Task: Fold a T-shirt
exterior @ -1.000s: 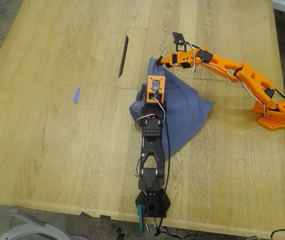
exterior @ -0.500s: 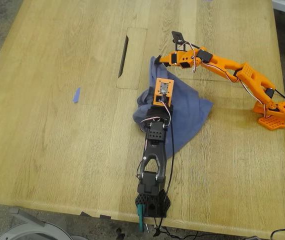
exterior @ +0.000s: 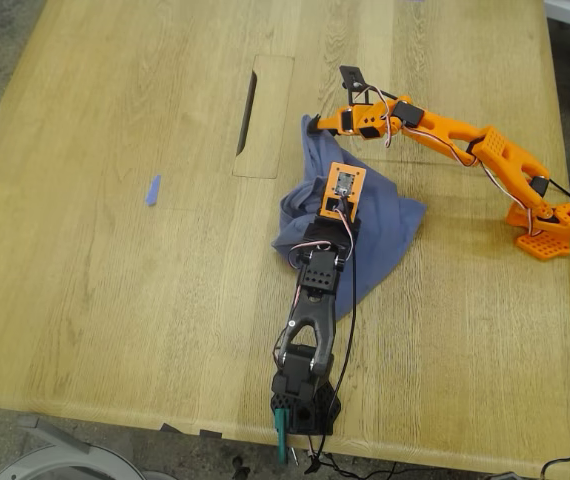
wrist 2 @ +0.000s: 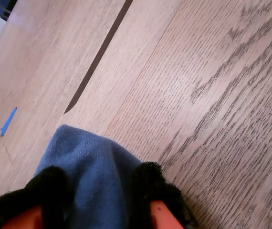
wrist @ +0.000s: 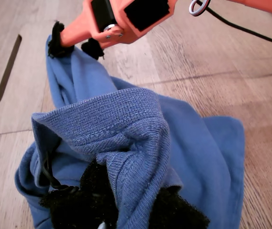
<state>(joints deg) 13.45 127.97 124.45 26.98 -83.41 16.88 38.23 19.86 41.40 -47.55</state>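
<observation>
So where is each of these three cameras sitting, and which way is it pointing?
Exterior view: high above the wooden table, looking down on both arms and the T-shirt.
First wrist view: rides the black arm; my first pincer pinches ribbed cloth; the orange arm shows beyond.
Second wrist view: rides the orange arm; my second pincer clamps a blue corner above bare wood.
Shared: the T-shirt in all three; the blue tape scrap in the exterior and second wrist views.

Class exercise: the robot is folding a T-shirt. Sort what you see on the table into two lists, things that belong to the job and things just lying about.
Belongs to the job:
T-shirt, bunched up
my first gripper, shut on its ribbed edge
my second gripper, shut on a corner

Just lying about:
blue tape scrap
slot in the wooden table
</observation>
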